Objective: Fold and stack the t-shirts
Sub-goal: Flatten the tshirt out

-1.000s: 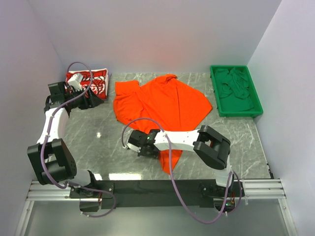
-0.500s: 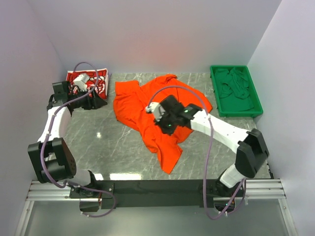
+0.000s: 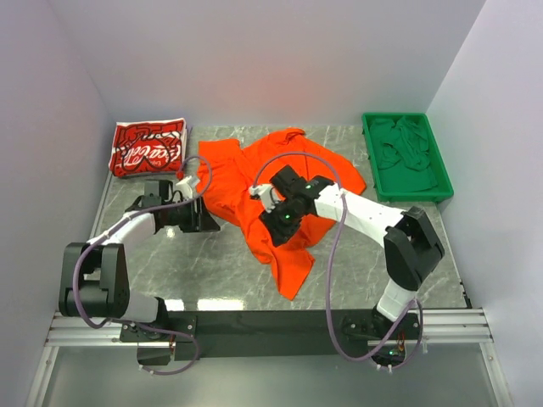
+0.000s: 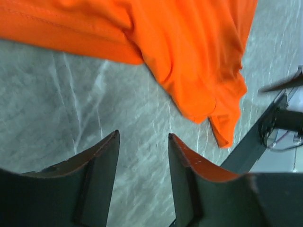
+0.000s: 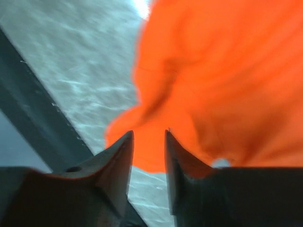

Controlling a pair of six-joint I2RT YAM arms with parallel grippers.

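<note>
**Nothing in either grip**

Your left gripper [image 4: 142, 135] stood open over the bare table [image 3: 187, 263], just beside the crumpled orange t-shirt [image 3: 229, 178]. Your right gripper [image 5: 148, 133], parted narrowly, hung above that shirt and held nothing. The red t-shirt [image 3: 146, 148] lay folded at the far-left corner.

The orange shirt [image 3: 246, 182] lies unfolded and rumpled at the middle of the table [image 3: 170, 254], one narrow end trailing toward the near edge; the red shirt [image 3: 147, 147] with white script print sits apart in the far left corner, apparently folded into a rough rectangle.
</note>
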